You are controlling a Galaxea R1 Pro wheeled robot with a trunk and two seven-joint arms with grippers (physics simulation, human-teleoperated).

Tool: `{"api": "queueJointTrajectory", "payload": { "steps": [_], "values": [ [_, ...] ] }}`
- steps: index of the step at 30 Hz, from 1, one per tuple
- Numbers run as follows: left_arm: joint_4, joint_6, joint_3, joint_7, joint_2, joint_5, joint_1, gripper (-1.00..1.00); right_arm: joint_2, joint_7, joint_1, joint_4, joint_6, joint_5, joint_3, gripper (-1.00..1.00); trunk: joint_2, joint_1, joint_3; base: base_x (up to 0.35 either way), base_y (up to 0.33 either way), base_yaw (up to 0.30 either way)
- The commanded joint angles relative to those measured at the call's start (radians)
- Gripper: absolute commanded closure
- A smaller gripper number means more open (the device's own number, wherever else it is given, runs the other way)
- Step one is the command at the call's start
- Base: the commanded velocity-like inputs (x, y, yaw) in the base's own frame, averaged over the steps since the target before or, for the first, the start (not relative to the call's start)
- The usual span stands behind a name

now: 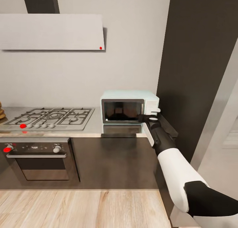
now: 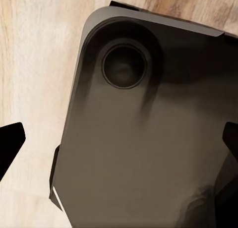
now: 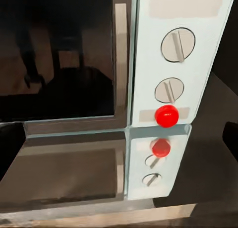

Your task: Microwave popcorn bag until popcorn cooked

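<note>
Two knobs [image 3: 177, 44] facing right gripper [image 1: 152, 117] | microwave [image 1: 127, 110] door shut

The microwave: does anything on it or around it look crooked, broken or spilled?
Nothing stands out. The microwave sits square on the countertop with its door shut, and both knobs and the red light look intact. The right gripper is at its control panel.

Pale-blue microwave [image 1: 129, 106] with dark glass door, grey frame, white panel, 2 grey knobs, red light [image 3: 166, 115], glossy grey countertop [image 1: 96, 125] beneath it, steel hob [image 1: 49, 118] left of it with red dot, pale wood-grain floor [image 1: 82, 208]
</note>
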Motion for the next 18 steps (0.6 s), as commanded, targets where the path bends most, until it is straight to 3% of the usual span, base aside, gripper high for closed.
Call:
{"api": "queueJointTrajectory", "payload": {
  "steps": [1, 9, 18],
  "values": [
    [-0.001, -0.001, 0.004, 0.001, 0.0, 0.001, 0.001, -1.0, -0.002, 0.018, -0.001, 0.003, 0.006, 0.002, 0.003, -1.0, -0.001, 0.0, -0.001, 0.0, 0.0, 0.0],
    [-0.001, -0.001, 0.004, -0.001, 0.0, 0.001, 0.001, -1.0, -0.005, 0.057, -0.001, 0.01, 0.006, 0.007, 0.003, -1.0, -0.001, 0.0, -0.001, 0.01, 0.0, 0.0],
    [-0.001, -0.001, 0.003, -0.002, 0.0, 0.0, 0.0, -1.0, -0.007, 0.057, -0.001, 0.012, 0.006, 0.006, 0.003, -1.0, -0.001, 0.0, -0.001, 0.19, 0.0, 0.0]
  ]
}}
